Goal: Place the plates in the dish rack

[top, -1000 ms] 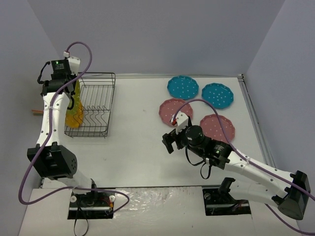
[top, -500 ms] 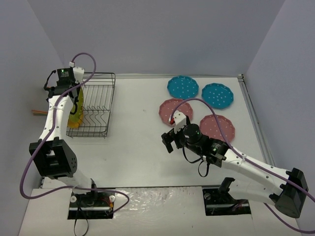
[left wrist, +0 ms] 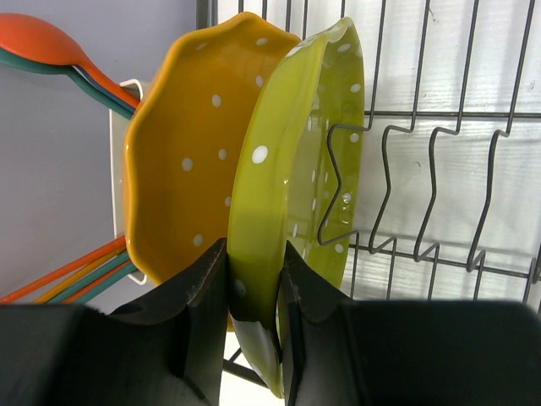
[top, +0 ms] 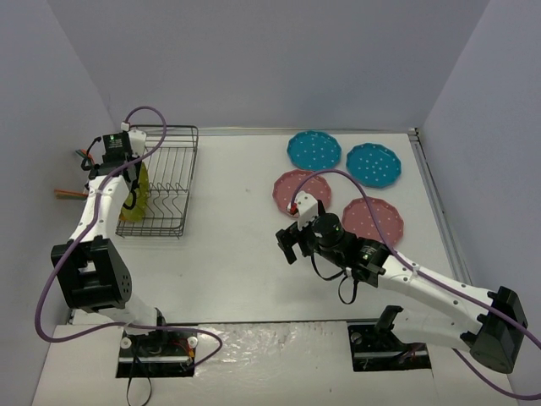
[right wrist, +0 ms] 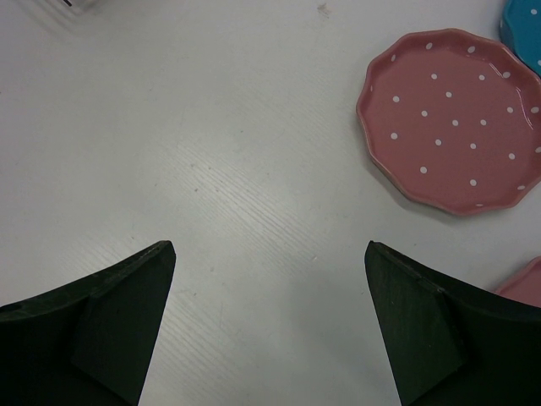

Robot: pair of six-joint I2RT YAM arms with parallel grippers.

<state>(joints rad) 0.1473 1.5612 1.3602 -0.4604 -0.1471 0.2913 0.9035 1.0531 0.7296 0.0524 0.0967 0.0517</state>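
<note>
Left wrist view: inside the dish rack point(left wrist: 423, 114), the green plate point(left wrist: 296, 194) stands beside the orange plate point(left wrist: 186, 161), pinched by the left gripper point(left wrist: 254, 292); released off a divider point(left wrist: 336, 182), it could topple. Right gripper point(right wrist: 269, 254), far from the rack, gapes empty

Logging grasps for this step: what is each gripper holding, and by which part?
The left gripper pinches the yellow-green plate by its rim, a finger on each face. The right gripper is open, holding nothing.
</note>
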